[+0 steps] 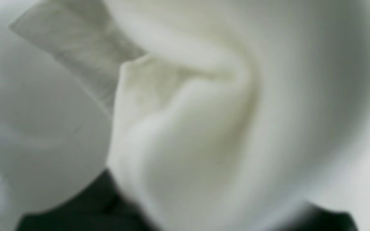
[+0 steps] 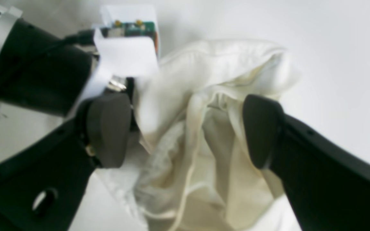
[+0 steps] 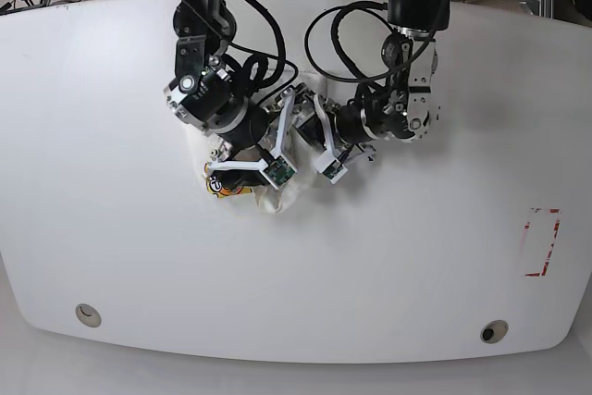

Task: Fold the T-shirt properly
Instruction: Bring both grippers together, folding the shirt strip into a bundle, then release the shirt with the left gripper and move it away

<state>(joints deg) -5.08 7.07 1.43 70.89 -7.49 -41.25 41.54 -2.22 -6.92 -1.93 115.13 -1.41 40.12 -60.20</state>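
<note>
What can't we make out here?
- Left gripper: left wrist view is mostly blurred white cloth of the T-shirt; fingers mostly hidden.
- T-shirt layout: base view, both arms cover the bundle; only a printed scrap shows.
- Right gripper: jaws apart around cloth; contact unclear from blur.

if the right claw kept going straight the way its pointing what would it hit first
Most likely the T-shirt: the right claw stands open with bunched white cloth directly between and ahead of its fingers. The left claw's body sits just to the side, though depth is unclear.

Bright even overhead light; both wrist views blurry, base view sharp w/ soft shadows.
</note>
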